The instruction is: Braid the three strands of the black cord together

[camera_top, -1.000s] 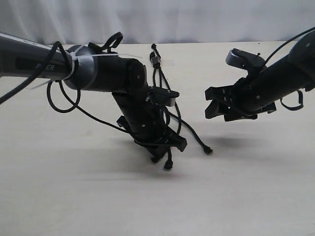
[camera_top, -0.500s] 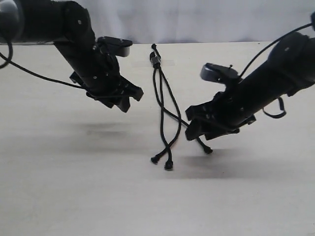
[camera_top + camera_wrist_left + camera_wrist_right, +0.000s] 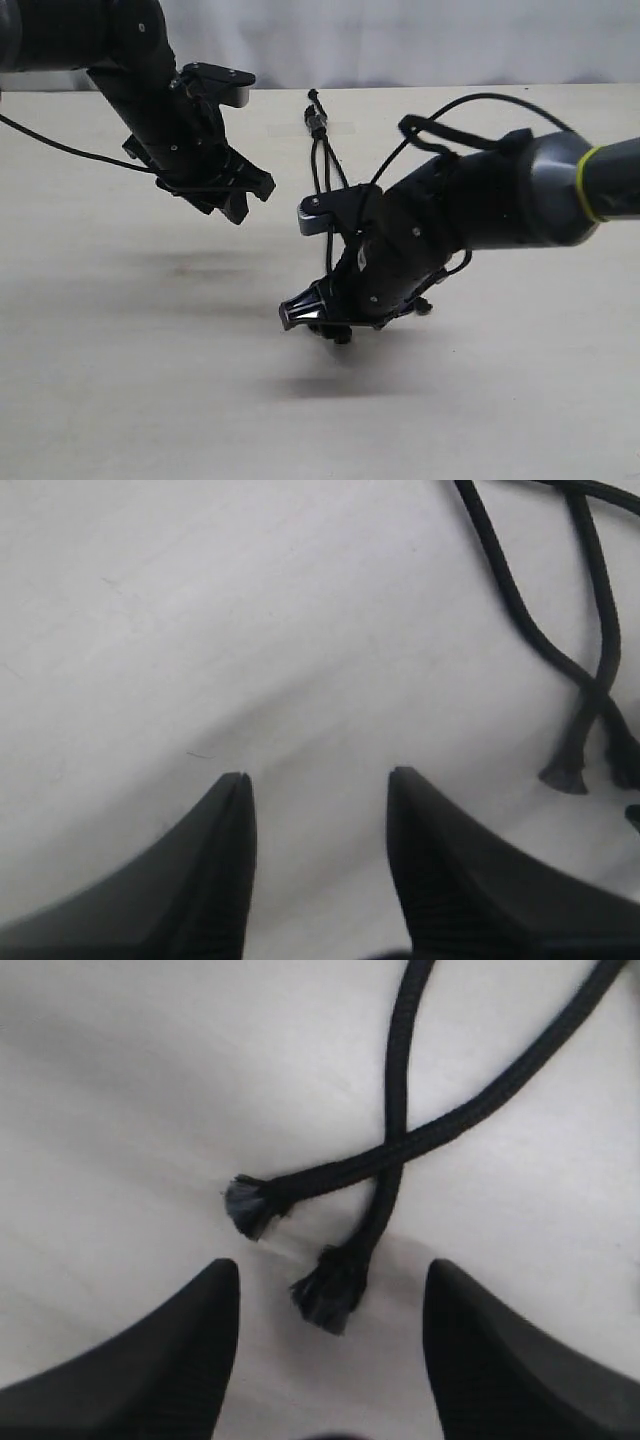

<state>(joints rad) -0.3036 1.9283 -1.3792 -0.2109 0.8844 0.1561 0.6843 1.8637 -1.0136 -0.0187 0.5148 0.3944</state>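
The black cord lies on the pale table, with its bound knot at the far end. The three strands run toward the near side and are mostly hidden behind my right arm. One knobbed tip peeks out below the arm. My right gripper reaches across the middle, low over the strand ends. In the right wrist view that gripper is open, with two crossed strands ahead and one frayed tip between the fingers. My left gripper hovers open, left of the cord. The left wrist view shows it holding nothing, the strands off to one side.
The pale tabletop spreads all round the cord. A white backdrop closes off the far edge. A looped arm cable arches above my right arm, and a thin cable trails from my left arm.
My right arm has swung left and down across the cord, bringing its open gripper over the strand ends. My left gripper has risen and moved away to the left.
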